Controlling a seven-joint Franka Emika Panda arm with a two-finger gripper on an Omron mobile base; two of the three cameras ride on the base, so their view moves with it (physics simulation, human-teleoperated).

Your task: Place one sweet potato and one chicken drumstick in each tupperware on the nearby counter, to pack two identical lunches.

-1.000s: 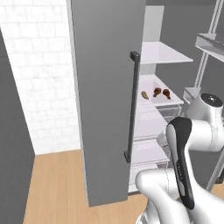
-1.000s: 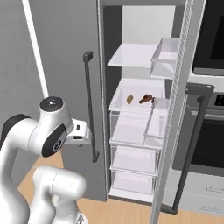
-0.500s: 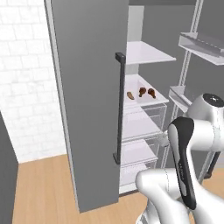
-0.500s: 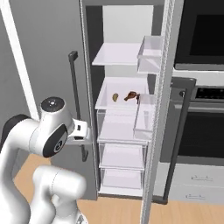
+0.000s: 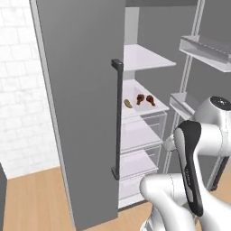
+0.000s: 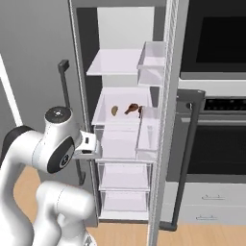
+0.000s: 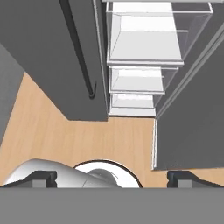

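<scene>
- fridge (image 6: 122, 120) stands with only its right door open; left door (image 5: 81, 108) with its dark handle (image 5: 118, 117) is shut, right door (image 6: 166, 120) carries clear bins.
- middle shelf (image 6: 108, 122) holds the food: one sweet potato (image 6: 115, 110) at about 9 o'clock of the group, with drumsticks (image 6: 133, 109) just beside it toward 3 o'clock.
- in the left base view the same shelf shows the potato (image 5: 128, 103) at 9 o'clock and two dark drumsticks (image 5: 145, 99) close together at 3 o'clock of it.
- a second potato cannot be made out on the shelf; it may be hidden or too small to tell.
- gripper (image 7: 111, 178) points down at the wood floor (image 7: 65, 140) in front of the fridge; its two dark tips sit far apart at 7 and 5 o'clock of the hand view, so the pincer is wide and carries nothing.
- lower drawers (image 7: 138, 78) of the fridge lie at 12 o'clock of the hand view, well apart from the tips.
- arm (image 6: 53, 153) is folded close to the base, well short of the shelf.
- judgement: step in hand is the approach to the fridge for the first pick; no item is packed as far as these views tell.
- next move calls for raising and turning the hand toward the middle shelf, reaching in beside the open door, and closing on one item only.
- risk, as judged: the drumsticks lie close together, so a wide grasp may disturb both.
</scene>
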